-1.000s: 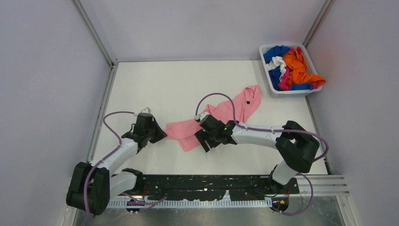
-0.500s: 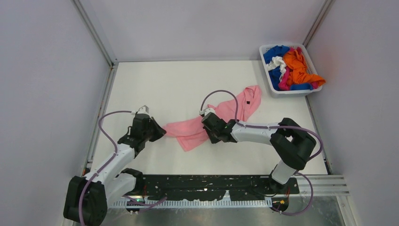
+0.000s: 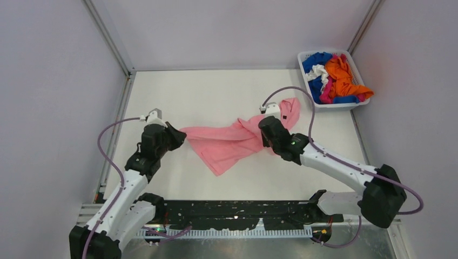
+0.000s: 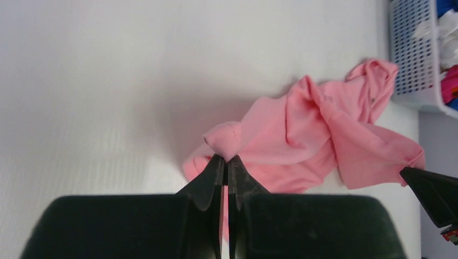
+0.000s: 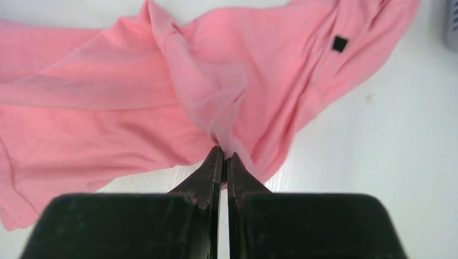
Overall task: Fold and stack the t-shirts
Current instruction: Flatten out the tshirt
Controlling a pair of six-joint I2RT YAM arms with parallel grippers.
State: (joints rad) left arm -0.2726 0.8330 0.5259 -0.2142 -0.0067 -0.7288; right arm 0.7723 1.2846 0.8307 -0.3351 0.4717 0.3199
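Shirt: we see the light pink t-shirt (image 3: 227,143) stretched across the middle of the desk (image 3: 216,91), its dark neck label (image 5: 339,43) facing up.
Left jaws: pressed together on a nub of cloth at the shirt's left end.
Right jaws: pinching a raised ridge of cloth near its right end.
Why: we judge that both pinch so the shirt can be pulled flat for folding.
Basket: at upper right, the white basket (image 3: 330,106) holds the other t-shirts (image 3: 340,75).
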